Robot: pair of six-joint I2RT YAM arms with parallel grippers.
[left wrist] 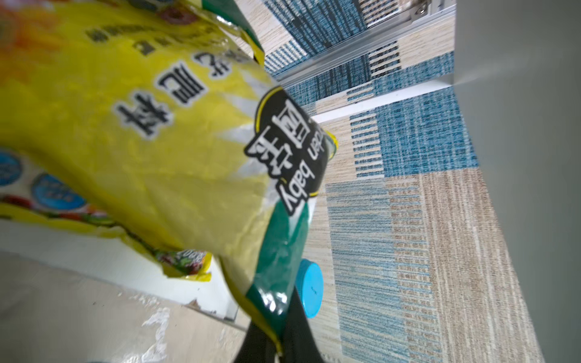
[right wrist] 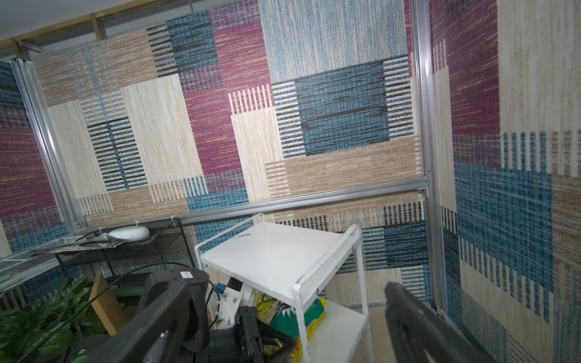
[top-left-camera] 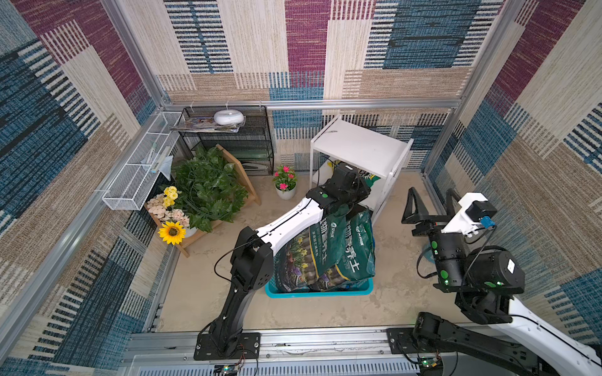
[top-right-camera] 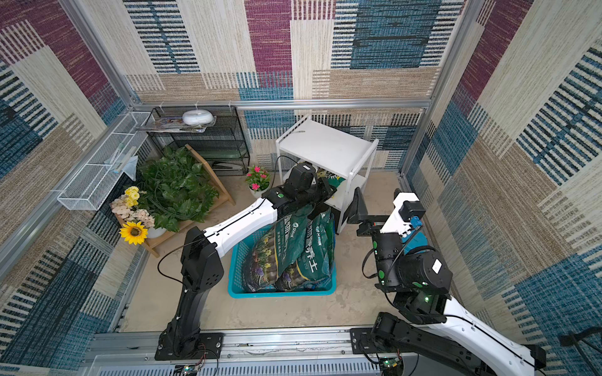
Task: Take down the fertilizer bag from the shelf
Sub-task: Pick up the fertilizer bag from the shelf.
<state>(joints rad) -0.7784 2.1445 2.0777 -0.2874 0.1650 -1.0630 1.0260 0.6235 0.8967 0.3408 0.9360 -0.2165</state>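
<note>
The fertilizer bag (left wrist: pixel 157 141) is yellow and green with black lettering. It lies on the lower board of the white shelf (top-left-camera: pixel 361 146), mostly hidden under the top board in both top views. My left gripper (left wrist: pixel 279 344) reaches in under the top board and is shut on the bag's green and yellow corner. In the right wrist view the bag (right wrist: pixel 283 317) shows behind the shelf (right wrist: pixel 273 254) post, with the left gripper (right wrist: pixel 276 338) against it. My right gripper (top-left-camera: pixel 433 203) hangs open and empty to the right of the shelf.
A teal basket (top-left-camera: pixel 319 293) holding dark green soil bags (top-left-camera: pixel 342 247) stands just in front of the shelf, under my left arm. A pink flower pot (top-left-camera: pixel 285 182), a wooden planter of greenery (top-left-camera: pixel 208 188), a black mesh rack (top-left-camera: pixel 234 140) and a white wire basket (top-left-camera: pixel 143 169) fill the left side.
</note>
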